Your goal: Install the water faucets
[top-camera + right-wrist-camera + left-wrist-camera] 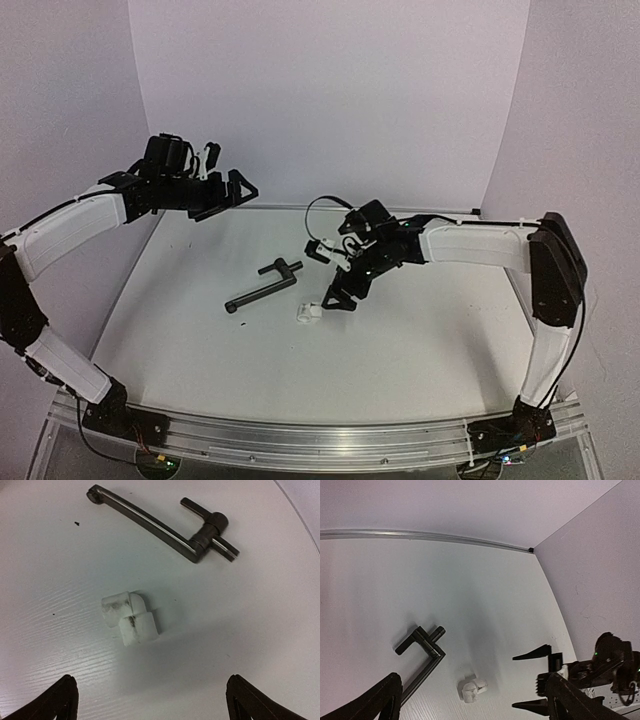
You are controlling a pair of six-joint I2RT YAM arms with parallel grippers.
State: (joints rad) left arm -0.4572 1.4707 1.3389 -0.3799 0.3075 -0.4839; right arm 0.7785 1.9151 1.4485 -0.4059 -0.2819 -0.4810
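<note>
The black faucet pipe (262, 287) lies flat on the white table, its bent crank end toward the back. It also shows in the left wrist view (422, 647) and in the right wrist view (160, 527). The small white elbow fitting (308, 312) lies just right of the pipe, apart from it; it also shows in the left wrist view (472, 690) and the right wrist view (130, 618). My right gripper (338, 298) is open and empty, low over the table beside the fitting (150, 705). My left gripper (228, 200) is open and empty, raised high at the back left.
The table (420, 340) has white walls at the back and both sides. A black cable (318, 205) loops behind the right wrist. A metal rail (300, 435) runs along the near edge between the arm bases.
</note>
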